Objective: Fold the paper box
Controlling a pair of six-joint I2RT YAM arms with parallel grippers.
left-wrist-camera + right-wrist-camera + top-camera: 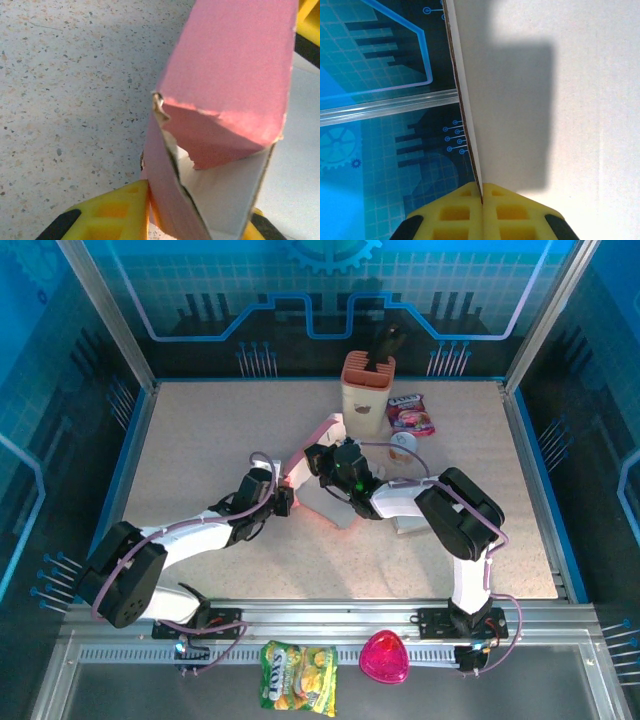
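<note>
Holder (367, 390), tan with an orange rim, stands upright at the far edge of the table (200, 440) with one dark handle (386, 342) sticking out of it. Just right of it lies a maroon packet (410, 412), its print too small to read, and a small cup (402, 445) sits nearer the middle. A yellow-green snack bag (298, 675) lies on the rail past the near edge; its lettering is not clear enough to read.

The paper box (322, 432) is at the middle of the table, pink outside and white inside. In the left wrist view its open, torn-edged end (220, 100) faces the camera. The left end effector (200, 231) has the box's lower end between part-open yellow fingers (115, 215). The right end effector (482, 192) is pressed together on the thin edge of a white panel
</note>
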